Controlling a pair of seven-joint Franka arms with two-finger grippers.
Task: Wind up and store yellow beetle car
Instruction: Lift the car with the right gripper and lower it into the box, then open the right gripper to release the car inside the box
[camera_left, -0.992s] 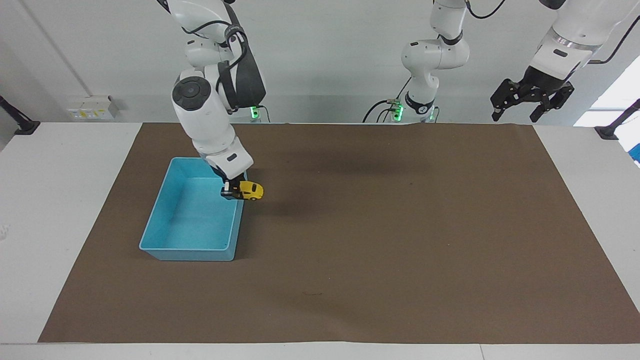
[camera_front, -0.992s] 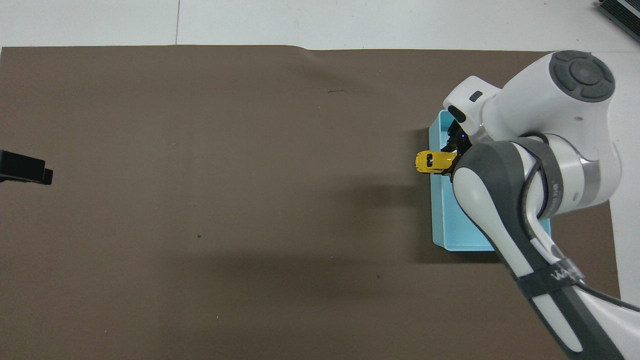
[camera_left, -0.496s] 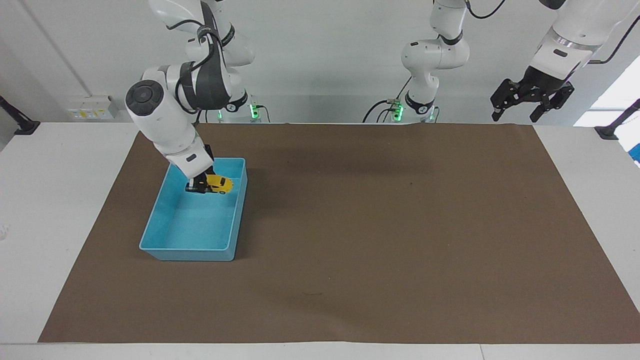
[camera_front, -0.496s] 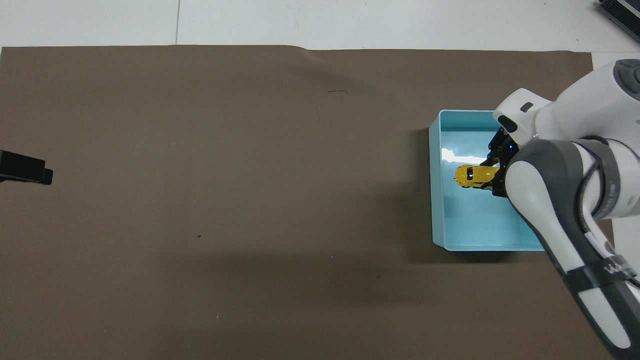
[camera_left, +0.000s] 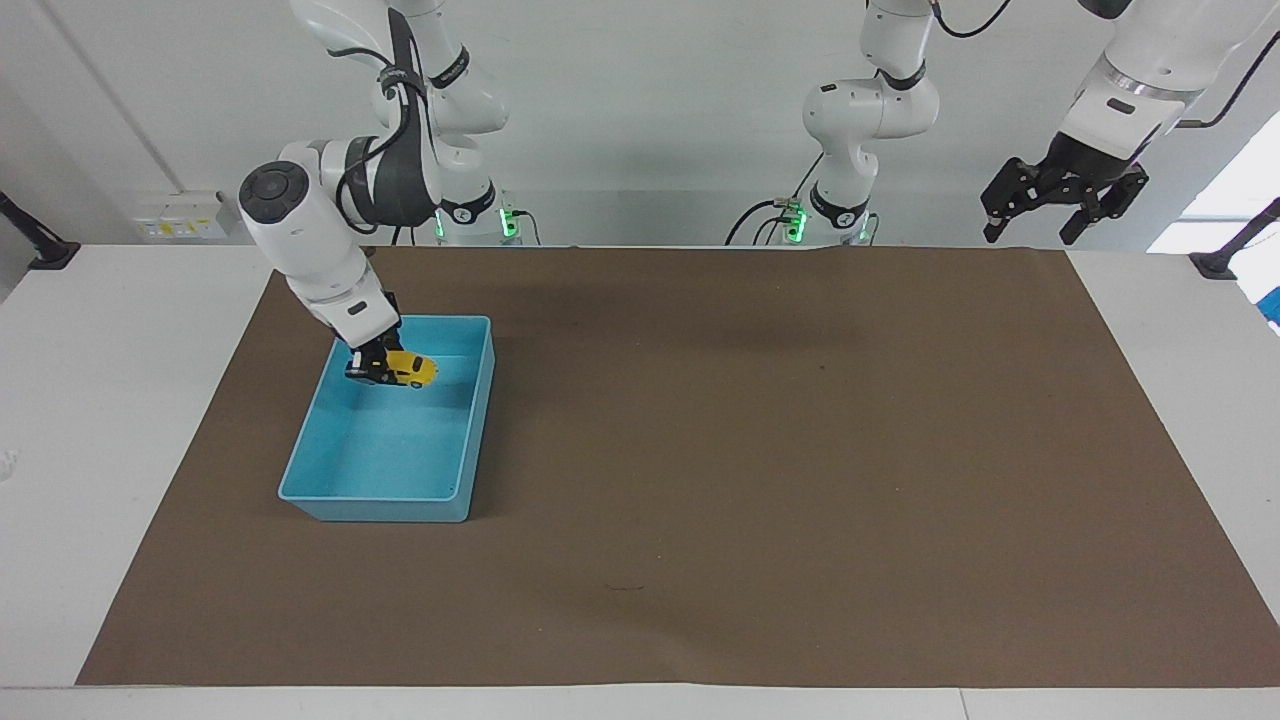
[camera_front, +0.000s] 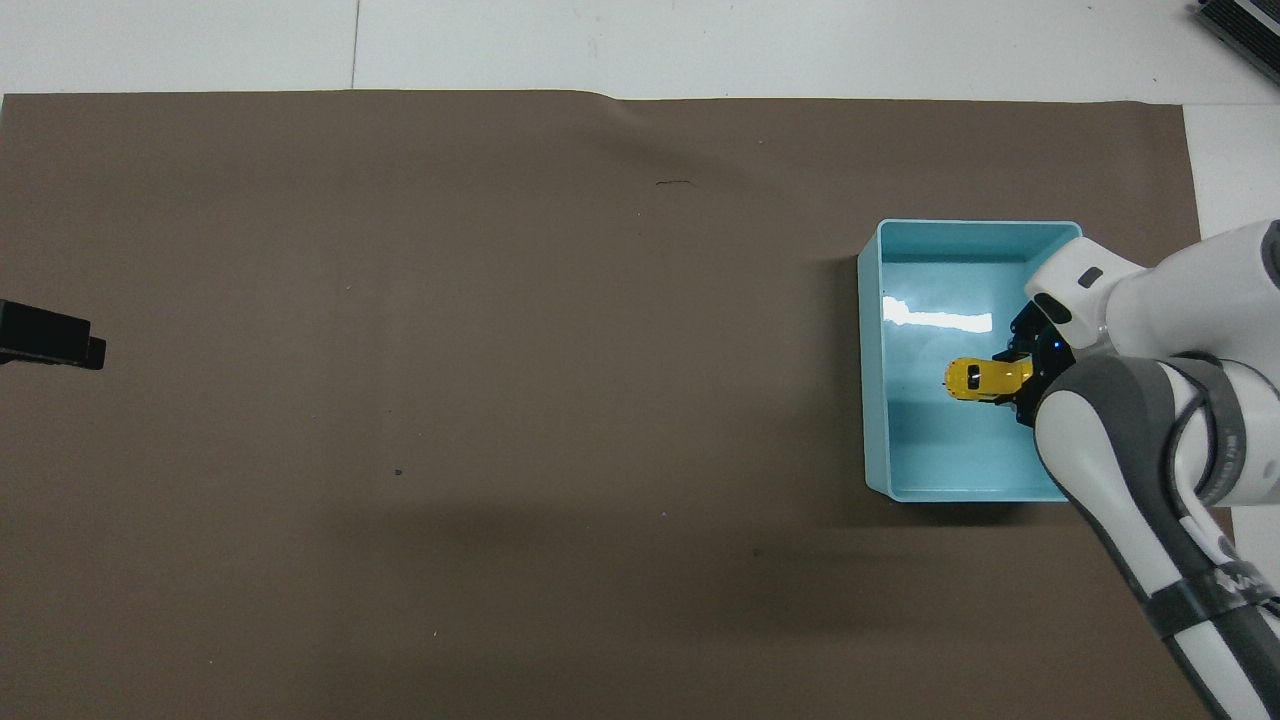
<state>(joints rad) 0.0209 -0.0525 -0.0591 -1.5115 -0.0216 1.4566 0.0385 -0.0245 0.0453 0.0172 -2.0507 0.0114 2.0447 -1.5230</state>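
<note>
- Right gripper (camera_left: 372, 372): jaws clenched on one end of the small bright yellow beetle-shaped toy car with dark windows (camera_left: 411, 369); the rest of the body sticks out sideways from the jaws, nose tilted slightly down.
- Car hangs in the air over the inside of the light blue open-top plastic bin (camera_left: 470, 440), roughly over its middle. Whether it touches the bin floor: can't tell, it looks clear of it.
- Handling, my read: light, rigid hard plastic shell, rounded and glossy, so slippery across the roof. End grip works but can pivot; pinching the flat flanks between the wheels would be safer.
- Free-rolling wheels: expect it to roll after release; the bin walls should contain it.
- Left gripper (camera_left: 1060, 205): jaws released, holding nothing, waiting high over the left arm's end of the brown-matted counter (camera_left: 760, 450).
</note>
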